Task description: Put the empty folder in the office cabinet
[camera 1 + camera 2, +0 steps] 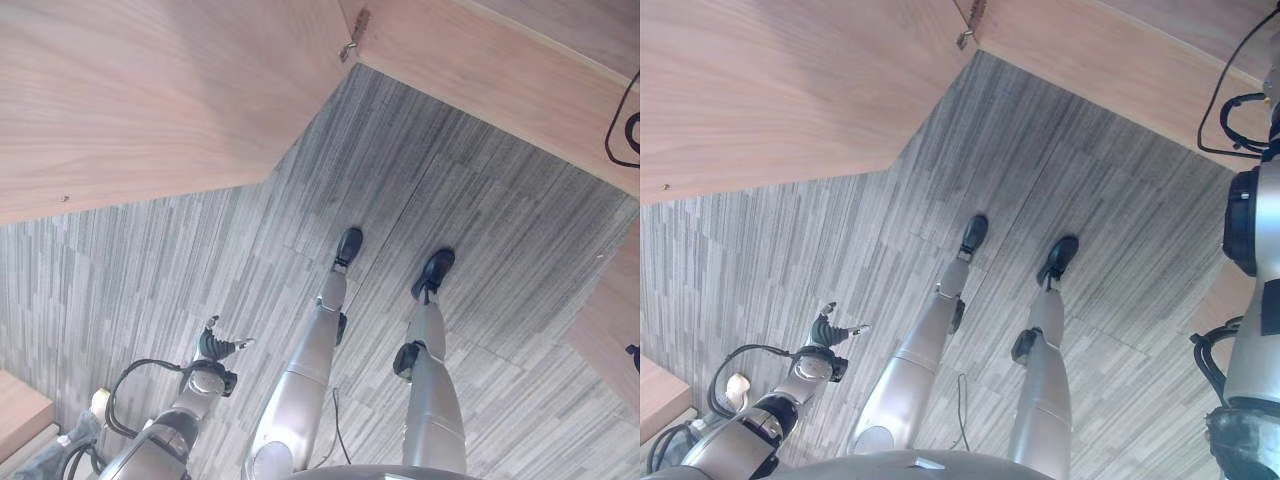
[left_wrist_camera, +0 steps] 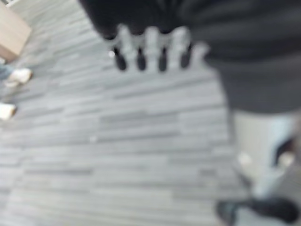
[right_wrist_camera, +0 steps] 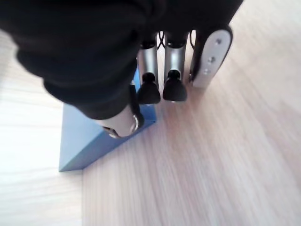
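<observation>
My two eye views look almost straight down from my head at the grey floor [image 1: 150,270], and both share a wooden cabinet door [image 1: 770,90] above it. My left wrist view looks down past my left robot hand [image 2: 150,49] at the same floor. My right wrist view sits very close behind my right robot hand [image 3: 162,77], facing a wooden shelf [image 3: 211,160].

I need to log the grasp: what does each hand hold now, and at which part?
The right hand has its fingers curled onto the blue folder at one corner end, over a wooden surface. The left hand holds nothing.
</observation>
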Tool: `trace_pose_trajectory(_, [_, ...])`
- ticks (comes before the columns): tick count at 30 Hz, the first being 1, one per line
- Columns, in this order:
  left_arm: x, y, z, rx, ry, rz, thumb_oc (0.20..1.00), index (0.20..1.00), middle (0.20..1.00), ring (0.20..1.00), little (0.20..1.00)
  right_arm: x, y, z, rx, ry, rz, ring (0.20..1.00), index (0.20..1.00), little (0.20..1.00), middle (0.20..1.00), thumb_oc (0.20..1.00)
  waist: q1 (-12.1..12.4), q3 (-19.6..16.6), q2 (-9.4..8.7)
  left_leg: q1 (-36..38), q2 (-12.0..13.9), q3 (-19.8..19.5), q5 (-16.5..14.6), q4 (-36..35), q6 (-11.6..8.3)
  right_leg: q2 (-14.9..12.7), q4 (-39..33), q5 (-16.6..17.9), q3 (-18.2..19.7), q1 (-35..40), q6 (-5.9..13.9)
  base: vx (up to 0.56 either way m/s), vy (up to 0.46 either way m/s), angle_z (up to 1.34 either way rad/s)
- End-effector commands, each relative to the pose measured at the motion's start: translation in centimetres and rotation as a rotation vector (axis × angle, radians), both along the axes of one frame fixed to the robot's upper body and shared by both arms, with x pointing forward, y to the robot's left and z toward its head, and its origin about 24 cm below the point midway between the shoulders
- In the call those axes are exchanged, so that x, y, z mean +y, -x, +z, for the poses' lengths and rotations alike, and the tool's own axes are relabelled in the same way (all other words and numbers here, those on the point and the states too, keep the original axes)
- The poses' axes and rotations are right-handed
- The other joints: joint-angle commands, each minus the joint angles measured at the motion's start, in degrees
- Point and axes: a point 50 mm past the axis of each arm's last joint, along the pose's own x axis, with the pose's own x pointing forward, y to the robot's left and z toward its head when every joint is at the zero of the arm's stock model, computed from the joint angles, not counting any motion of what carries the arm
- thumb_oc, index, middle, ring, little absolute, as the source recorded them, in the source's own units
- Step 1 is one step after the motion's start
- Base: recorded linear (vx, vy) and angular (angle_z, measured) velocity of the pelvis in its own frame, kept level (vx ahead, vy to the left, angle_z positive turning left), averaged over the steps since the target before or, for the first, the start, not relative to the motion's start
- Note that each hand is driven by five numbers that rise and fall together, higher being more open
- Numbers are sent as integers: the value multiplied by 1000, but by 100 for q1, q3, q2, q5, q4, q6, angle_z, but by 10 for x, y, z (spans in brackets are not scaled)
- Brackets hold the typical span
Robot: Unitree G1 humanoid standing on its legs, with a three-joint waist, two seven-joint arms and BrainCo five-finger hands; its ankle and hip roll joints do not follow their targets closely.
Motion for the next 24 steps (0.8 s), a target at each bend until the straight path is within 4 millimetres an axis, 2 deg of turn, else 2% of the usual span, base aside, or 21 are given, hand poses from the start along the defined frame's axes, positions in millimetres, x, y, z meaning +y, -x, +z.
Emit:
trace_pose_trajectory(1, [17, 22, -10, 80, -71, 10, 1000, 1000, 1000, 1000, 1000, -6, 15, 29, -64, 142, -40, 200, 200, 200, 200, 200, 193, -32, 197, 841, 63, -207, 325, -1714, -480, -410, -11, -885, -284, 725, 665, 61, -25, -2])
trace_pose_trajectory(6, [16, 24, -12, 84, -65, 17, 1000, 1000, 1000, 1000, 1000, -15, 17, 22, -46, 112, -83, 200, 200, 200, 200, 200, 209, -21, 237, 819, 28, -204, 460, -1714, -454, -429, -11, -742, -331, 688, 631, -37, 22, 0])
trace_pose_trajectory(7, [16, 24, -12, 85, -65, 18, 1000, 1000, 1000, 1000, 1000, -17, 18, 21, -45, 101, -95, 200, 200, 200, 200, 200, 206, -27, 240, 828, 21, -210, 457, -1714, -449, -425, -11, -740, -323, 693, 629, 56, -26, 1])
trace_pose_trajectory(8, [16, 24, -12, 85, -64, 18, 1000, 1000, 1000, 1000, 1000, -16, 18, 21, -45, 102, -95, 200, 200, 200, 200, 200, 198, -72, 227, 882, 45, -217, 315, -1714, -460, -402, -11, -879, -271, 748, 658, 0, 0, 0])
trace_pose_trajectory(9, [16, 25, -12, 81, -61, 27, 1000, 1000, 1000, 1000, 1000, -22, 22, 19, -52, 70, -132, 200, 200, 200, 200, 200, 192, -37, 248, 846, 15, -203, 446, -1714, -444, -424, -11, -739, -311, 707, 629, 50, -20, 3])
trace_pose_trajectory(10, [16, 25, -12, 80, -60, 34, 1000, 1000, 1000, 1000, 1000, -24, 23, 17, -60, 49, -151, 200, 200, 200, 200, 200, 175, -86, 236, 910, 35, -211, 304, -1714, -455, -399, -11, -876, -254, 773, 660, -72, 33, 1])
trace_pose_trajectory(11, [15, 25, -12, 78, -61, 37, 1000, 1000, 1000, 1000, 1000, -26, 23, 15, -64, 32, -166, 200, 200, 200, 200, 200, 173, -45, 250, 867, 13, -202, 437, -1714, -444, -423, -11, -736, -307, 724, 635, 52, -29, 0])
trace_pose_trajectory(12, [16, 25, -12, 78, -61, 38, 1000, 1000, 1000, 1000, 1000, -26, 23, 15, -64, 32, -165, 200, 200, 200, 200, 200, 165, -90, 236, 921, 36, -210, 299, -1714, -455, -401, -11, -872, -255, 779, 664, -70, 32, 0])
trace_pose_trajectory(13, [15, 24, -12, 75, -63, 42, 1000, 1000, 1000, 1000, 1000, -27, 23, 13, -75, 8, -180, 200, 200, 200, 200, 200, 153, -57, 250, 875, 6, -203, 449, -1714, -442, -420, -11, -727, -302, 731, 638, 0, 0, 0])
trace_pose_trajectory(18, [17, 16, -8, 53, -74, 70, 1000, 1000, 1000, 1000, 1000, -19, 17, 8, -97, -32, -186, 200, 200, 200, 200, 200, 49, -62, 234, 945, 24, -181, 436, -1714, -447, -414, -11, -696, -282, 788, 637, -17, 7, 0])
trace_pose_trajectory(24, [17, 4, -2, 25, -84, 101, 1000, 1000, 1000, 1000, 1000, -2, 10, 11, -119, -26, -185, 200, 200, 200, 200, 200, -101, -67, 207, 1017, 53, -127, 433, -1714, -448, -387, -11, -653, -194, 804, 625, 0, 0, 0])
